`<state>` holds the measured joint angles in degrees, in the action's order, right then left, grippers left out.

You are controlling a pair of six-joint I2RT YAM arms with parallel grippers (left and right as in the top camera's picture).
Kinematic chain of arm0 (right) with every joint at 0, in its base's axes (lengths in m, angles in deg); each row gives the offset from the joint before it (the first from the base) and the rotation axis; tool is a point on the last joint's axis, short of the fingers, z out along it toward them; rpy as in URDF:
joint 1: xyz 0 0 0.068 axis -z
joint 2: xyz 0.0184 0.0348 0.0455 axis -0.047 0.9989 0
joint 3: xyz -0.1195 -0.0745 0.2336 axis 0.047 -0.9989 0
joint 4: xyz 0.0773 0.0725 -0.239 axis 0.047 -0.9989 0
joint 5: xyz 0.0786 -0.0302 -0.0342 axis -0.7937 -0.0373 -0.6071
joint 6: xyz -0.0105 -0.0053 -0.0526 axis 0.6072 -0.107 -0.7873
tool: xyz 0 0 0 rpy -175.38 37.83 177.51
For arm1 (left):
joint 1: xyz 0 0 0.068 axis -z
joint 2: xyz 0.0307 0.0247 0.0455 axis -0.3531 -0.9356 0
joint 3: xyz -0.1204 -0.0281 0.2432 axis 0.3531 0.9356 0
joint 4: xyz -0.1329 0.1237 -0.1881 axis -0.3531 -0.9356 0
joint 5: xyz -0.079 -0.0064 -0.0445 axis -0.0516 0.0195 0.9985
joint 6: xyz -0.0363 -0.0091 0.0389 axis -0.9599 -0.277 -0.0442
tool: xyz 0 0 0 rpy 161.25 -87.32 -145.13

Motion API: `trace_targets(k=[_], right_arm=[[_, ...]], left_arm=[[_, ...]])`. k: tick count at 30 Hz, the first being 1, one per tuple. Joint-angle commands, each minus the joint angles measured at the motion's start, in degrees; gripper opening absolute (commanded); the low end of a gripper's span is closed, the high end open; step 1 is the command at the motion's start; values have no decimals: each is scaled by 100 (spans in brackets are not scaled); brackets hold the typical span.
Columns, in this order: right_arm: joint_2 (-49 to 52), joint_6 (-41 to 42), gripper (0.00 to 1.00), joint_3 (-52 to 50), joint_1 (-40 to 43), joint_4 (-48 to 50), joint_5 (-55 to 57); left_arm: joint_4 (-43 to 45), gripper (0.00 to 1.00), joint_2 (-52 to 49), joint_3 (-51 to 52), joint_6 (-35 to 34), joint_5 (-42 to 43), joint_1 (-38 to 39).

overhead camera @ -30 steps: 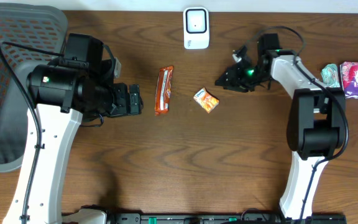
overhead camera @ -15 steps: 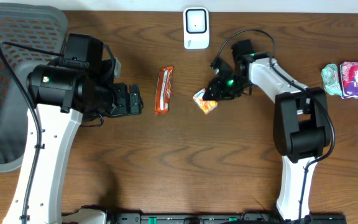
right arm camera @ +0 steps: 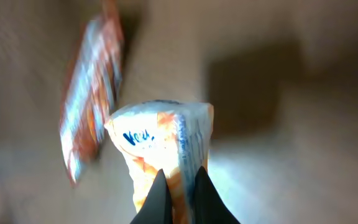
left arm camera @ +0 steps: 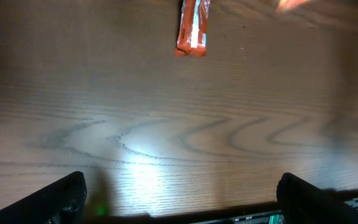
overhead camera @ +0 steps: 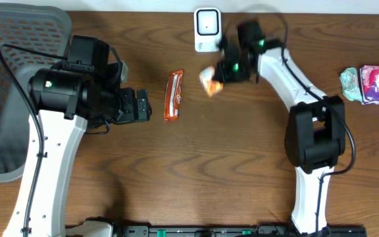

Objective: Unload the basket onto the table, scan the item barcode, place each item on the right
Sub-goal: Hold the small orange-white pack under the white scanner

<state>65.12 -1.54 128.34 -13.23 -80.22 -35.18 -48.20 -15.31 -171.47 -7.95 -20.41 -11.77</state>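
Orange-and-white packet [overhead camera: 209, 81], pinched in the right pincer [right arm camera: 179, 184], hangs just beside the white scanner [overhead camera: 207, 29] at the worktop's [overhead camera: 242, 164] far edge.

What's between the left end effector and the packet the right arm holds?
An orange snack bar lies between the left end effector and the packet, clearest in the overhead view.

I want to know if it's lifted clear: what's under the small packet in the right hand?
Beneath the small packet, pinched in the right hand, only bare wooden table and its shadow show. The orange bar lies beside it, not under. The fingers cover its lower end.
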Motion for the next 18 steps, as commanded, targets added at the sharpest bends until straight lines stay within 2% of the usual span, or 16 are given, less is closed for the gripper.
trace_targets(k=[1, 5, 7, 12, 15, 18], right_arm=[[-116, 144, 1, 986, -190, 234, 1934], [-111, -192, 1, 1123, -422, 988, 3873], [-92, -564, 1, 1032, -525, 1471, 4393], [79, -1300, 1, 798, -710, 2653, 4531], [361, -1296, 1, 798, -743, 3110, 4538], [516, -1220, 1, 798, -743, 3132, 4559]], left_arm=[[-17, 98, -22, 17, -35, -37, 24], [-17, 98, -22, 17, -35, -37, 24], [-17, 98, -22, 17, -37, -37, 24], [-17, 98, -22, 17, -35, -37, 24], [-17, 98, -20, 17, -37, -37, 24], [-17, 98, -22, 17, -35, -37, 24]])
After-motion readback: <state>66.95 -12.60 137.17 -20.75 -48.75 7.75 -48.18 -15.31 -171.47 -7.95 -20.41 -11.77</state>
